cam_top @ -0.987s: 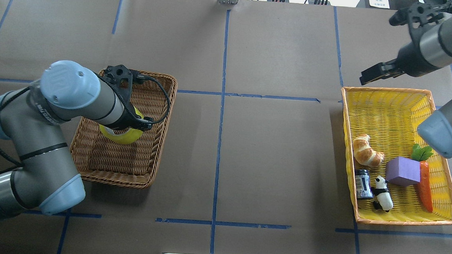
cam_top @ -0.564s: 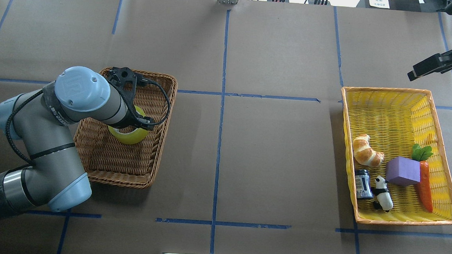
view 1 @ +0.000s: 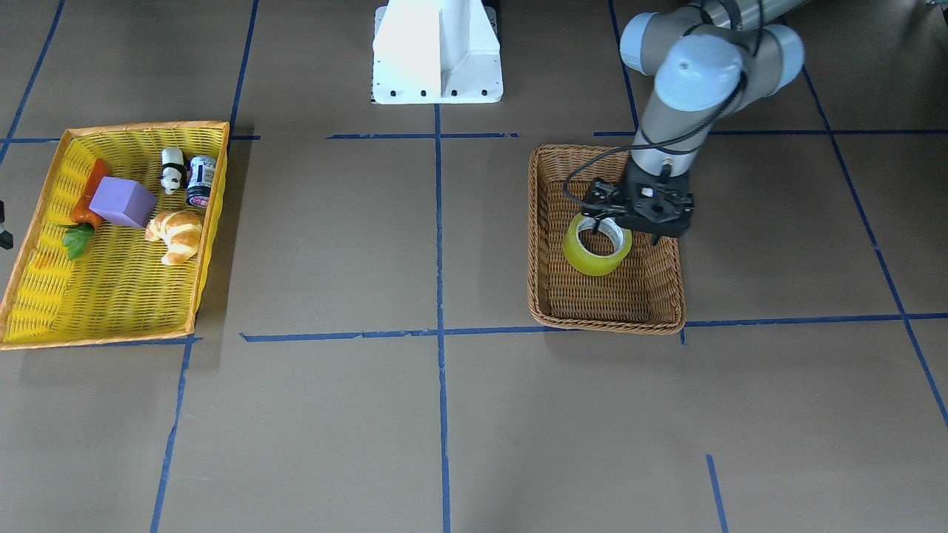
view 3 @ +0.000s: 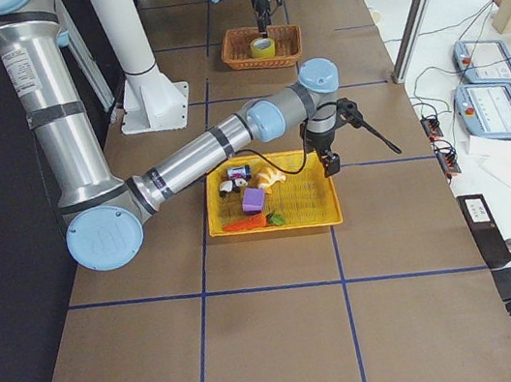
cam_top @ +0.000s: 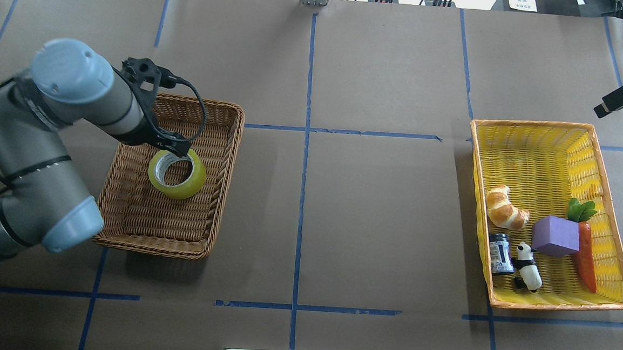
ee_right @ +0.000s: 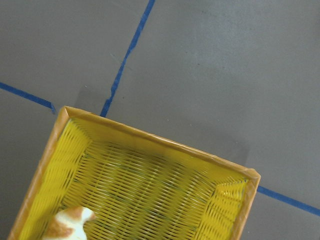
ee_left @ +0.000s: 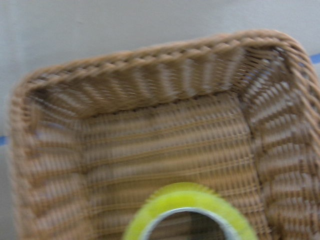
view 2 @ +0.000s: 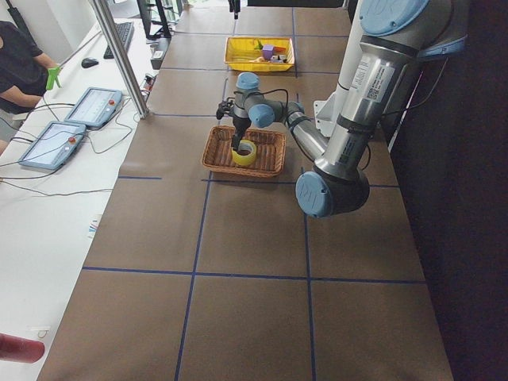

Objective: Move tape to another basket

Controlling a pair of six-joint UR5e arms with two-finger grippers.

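Note:
The yellow tape (cam_top: 180, 191) lies flat inside the brown wicker basket (cam_top: 150, 247) on the left of the table. It also shows in the front view (view 1: 585, 260) and at the bottom of the left wrist view (ee_left: 185, 199). My left gripper (cam_top: 178, 149) hangs just over the tape's far rim, with the jaws apart and nothing held (view 1: 626, 229). My right gripper (cam_top: 600, 110) is raised beyond the far right corner of the yellow basket. It shows side-on, but it is open.
The yellow, orange-rimmed basket (cam_top: 542, 124) at the right holds a croissant (cam_top: 506, 208), a purple block (cam_top: 555, 236), a carrot (cam_top: 586, 262), a panda figure (cam_top: 528, 268) and a small can (cam_top: 500, 254). Blue tape lines cross the brown table.
My left arm has risen and pulled back toward the far left, uncovering the tape, which stays in place. My right gripper has swung right, away from the yellow basket's far edge.

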